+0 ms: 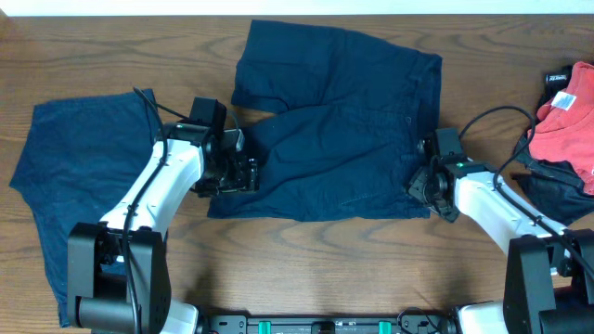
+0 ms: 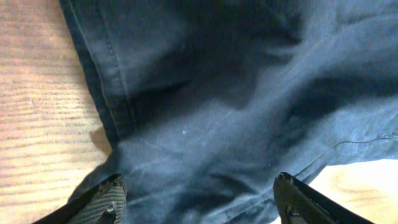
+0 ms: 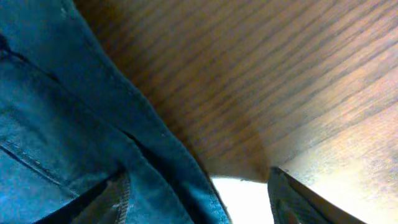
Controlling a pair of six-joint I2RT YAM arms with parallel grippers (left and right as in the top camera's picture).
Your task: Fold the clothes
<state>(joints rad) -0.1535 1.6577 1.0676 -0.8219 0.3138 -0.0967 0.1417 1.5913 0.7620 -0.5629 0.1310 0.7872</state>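
One of the clothes, a pair of wrinkled navy shorts (image 1: 334, 121), lies spread at the table's middle. A second navy garment (image 1: 74, 186) lies flat at the left. My left gripper (image 1: 243, 173) hovers just above the shorts' left edge. In the left wrist view its jaws stand wide apart, with bunched navy cloth (image 2: 236, 112) between the fingertips (image 2: 102, 202). My right gripper (image 1: 425, 181) sits at the shorts' lower right corner. Its jaws are apart too, the stitched hem (image 3: 143, 155) lying beside the left finger (image 3: 109, 199) and bright table showing in the gap.
A red garment (image 1: 571, 116) and a dark item (image 1: 557, 181) lie at the far right edge, close to my right arm. Bare wooden table (image 1: 306, 260) runs along the front between the two arm bases.
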